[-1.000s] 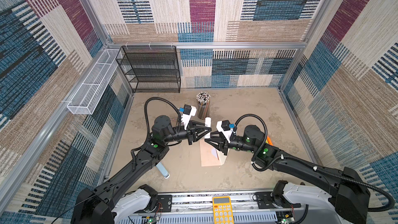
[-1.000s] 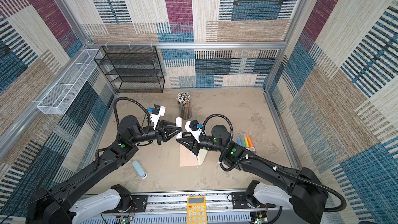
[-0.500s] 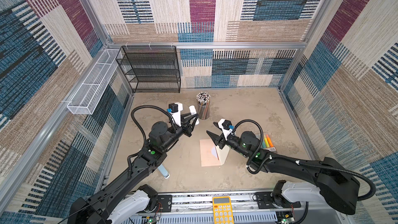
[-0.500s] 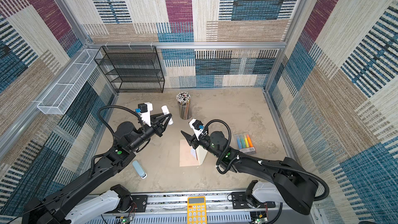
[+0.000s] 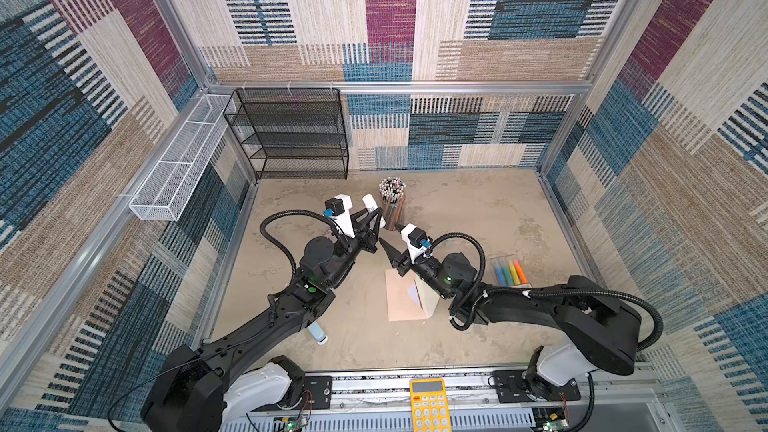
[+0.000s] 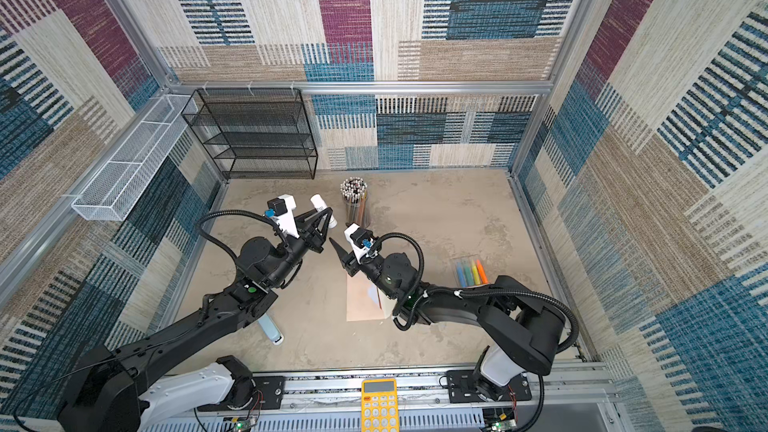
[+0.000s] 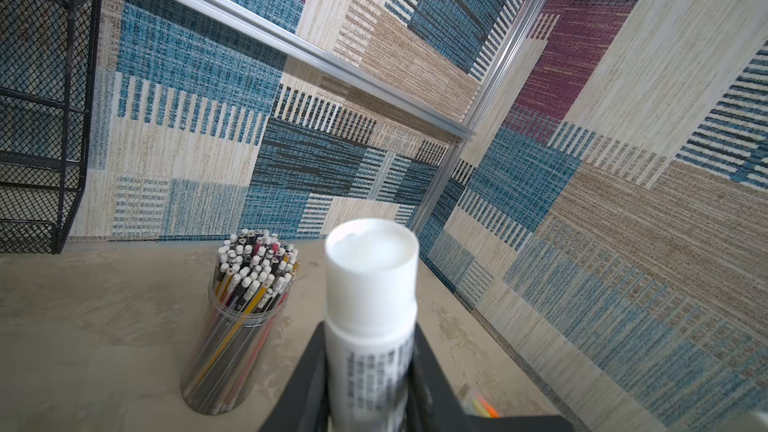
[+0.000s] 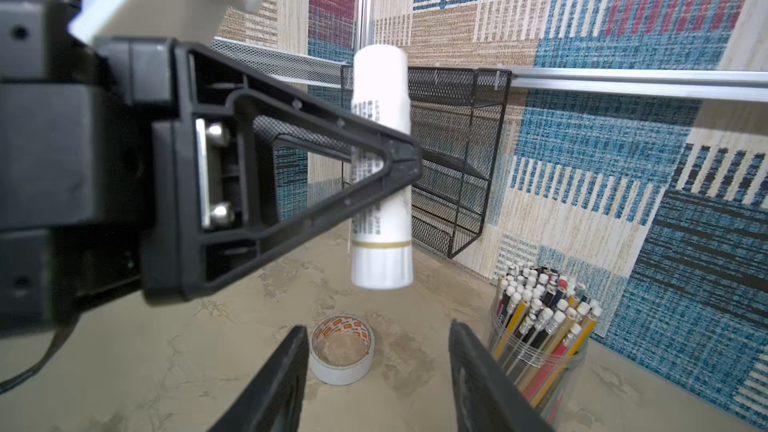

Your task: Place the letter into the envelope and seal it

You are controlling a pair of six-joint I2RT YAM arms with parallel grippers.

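The envelope (image 5: 401,301) (image 6: 361,305) lies flat on the table, pale peach, its cream flap (image 5: 430,305) standing up along the right edge. The letter is hidden. My left gripper (image 5: 376,211) (image 6: 326,216) (image 7: 370,351) is raised behind the envelope, shut on a white glue stick (image 5: 371,205) (image 7: 371,284) (image 8: 380,209) that pokes out past its fingers (image 7: 307,376). My right gripper (image 5: 390,233) (image 6: 338,238) (image 8: 376,328) hovers just right of it, above the envelope's far end. It is open and holds nothing.
A clear cup of pencils (image 5: 392,201) (image 8: 540,326) stands just behind both grippers. A tape roll (image 8: 341,353) lies below them. Coloured markers (image 5: 509,272) lie at the right and a small blue-white tube (image 5: 318,332) at the front left. A black mesh shelf (image 5: 291,135) stands at the back left.
The two grippers met tip to tip above the envelope, then parted. The left drew back with the glue stick. The right opened wider and moved toward the back.
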